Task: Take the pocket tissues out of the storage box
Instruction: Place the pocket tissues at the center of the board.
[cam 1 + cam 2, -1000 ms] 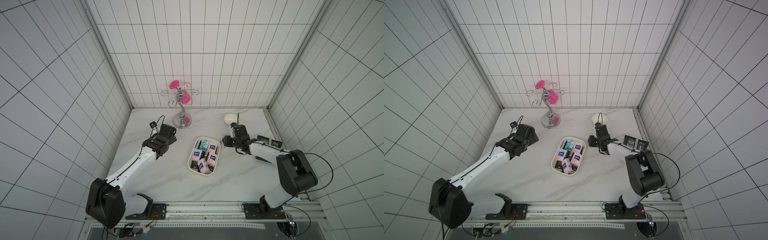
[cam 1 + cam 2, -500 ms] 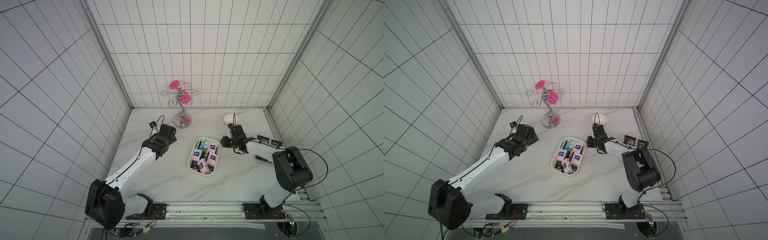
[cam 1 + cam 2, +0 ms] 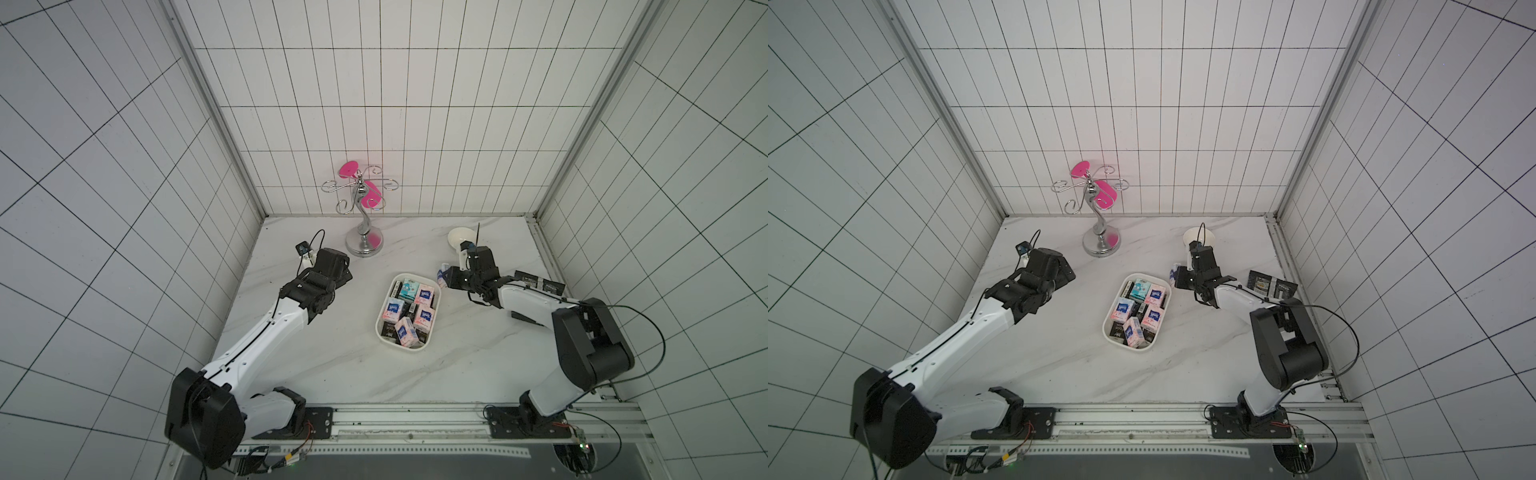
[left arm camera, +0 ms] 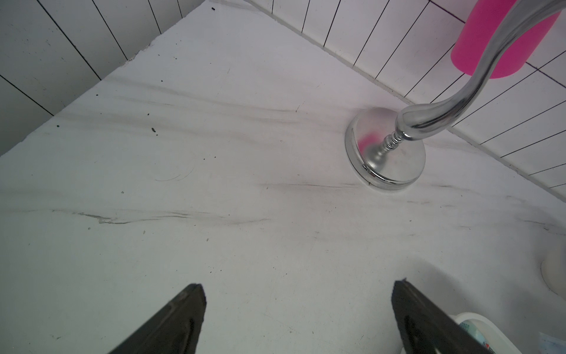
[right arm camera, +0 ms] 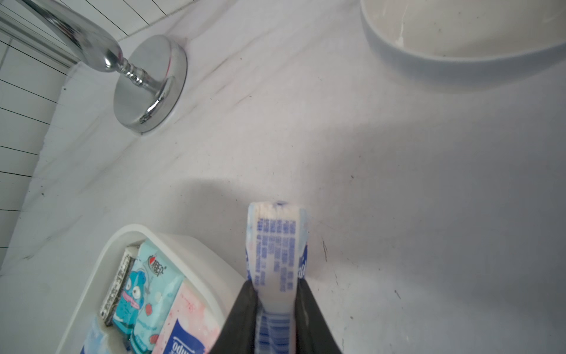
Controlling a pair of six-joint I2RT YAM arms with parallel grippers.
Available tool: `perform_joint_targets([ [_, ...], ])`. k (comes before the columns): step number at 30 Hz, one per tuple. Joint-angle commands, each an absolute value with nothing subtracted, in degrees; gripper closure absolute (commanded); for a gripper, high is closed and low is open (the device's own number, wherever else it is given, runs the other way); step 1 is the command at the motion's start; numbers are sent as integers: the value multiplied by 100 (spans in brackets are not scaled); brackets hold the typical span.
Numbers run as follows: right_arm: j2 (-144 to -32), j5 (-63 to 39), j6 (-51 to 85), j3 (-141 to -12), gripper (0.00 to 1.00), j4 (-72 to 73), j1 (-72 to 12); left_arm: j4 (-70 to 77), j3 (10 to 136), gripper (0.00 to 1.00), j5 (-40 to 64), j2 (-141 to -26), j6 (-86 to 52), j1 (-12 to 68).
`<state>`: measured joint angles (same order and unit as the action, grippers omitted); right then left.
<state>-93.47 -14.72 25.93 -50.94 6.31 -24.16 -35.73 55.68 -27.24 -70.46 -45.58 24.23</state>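
Note:
The storage box (image 3: 379,326) (image 3: 1105,328) is a white shallow tub in the middle of the marble table. Several pocket tissues (image 3: 409,309) (image 3: 1138,311) lie in it: pink-white packs with blue labels, black ones and a teal one (image 5: 147,285). My right gripper (image 3: 446,280) (image 3: 1177,277) (image 5: 274,283) is shut on a pale pack with blue print (image 5: 277,242) (image 3: 443,277). It holds the pack edge-on just outside the box's far right corner. My left gripper (image 4: 297,284) (image 3: 332,270) is open over bare table to the left of the box, holding nothing.
A chrome stand with pink pieces (image 3: 364,245) (image 4: 386,156) rises at the back centre. A small round white bowl (image 3: 458,237) (image 5: 459,46) sits just behind the right gripper. Black foil pouches (image 3: 540,284) (image 3: 1271,286) lie by the right wall.
The right gripper's jaws have closed in on the pale pack beside the box's far right corner. The left arm has moved slightly.

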Motion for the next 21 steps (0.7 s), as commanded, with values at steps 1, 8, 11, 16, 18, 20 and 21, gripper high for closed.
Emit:
perform_joint_targets([
  [1, -9670, -2283, 2877, -5003, 77, 961, -2173, -3469, 5512, 2, -2661, -6970, -4506, 2435],
  [8, -10289, -2760, 2989, -4975, 76, 1266, -1880, -3476, 5503, 2, -2654, -6935, -4500, 2435],
  [11, -10362, -2706, 2958, -4941, 75, 1244, -1825, -3476, 5504, 2, -2663, -6922, -4491, 2435],
  [16, -10298, -2350, 2782, -4909, 58, 935, -1789, -3449, 5502, 2, -2638, -6917, -4490, 2435],
  [18, -10238, -2223, 2687, -4931, 53, 765, -1792, -3441, 5515, 2, -2628, -6934, -4483, 2440],
  [20, -10166, -2114, 2631, -4939, 51, 654, -1793, -3428, 5515, 2, -2620, -6943, -4487, 2436],
  [21, -10115, -2042, 2600, -4948, 50, 574, -1793, -3417, 5515, 2, -2619, -6943, -4486, 2442],
])
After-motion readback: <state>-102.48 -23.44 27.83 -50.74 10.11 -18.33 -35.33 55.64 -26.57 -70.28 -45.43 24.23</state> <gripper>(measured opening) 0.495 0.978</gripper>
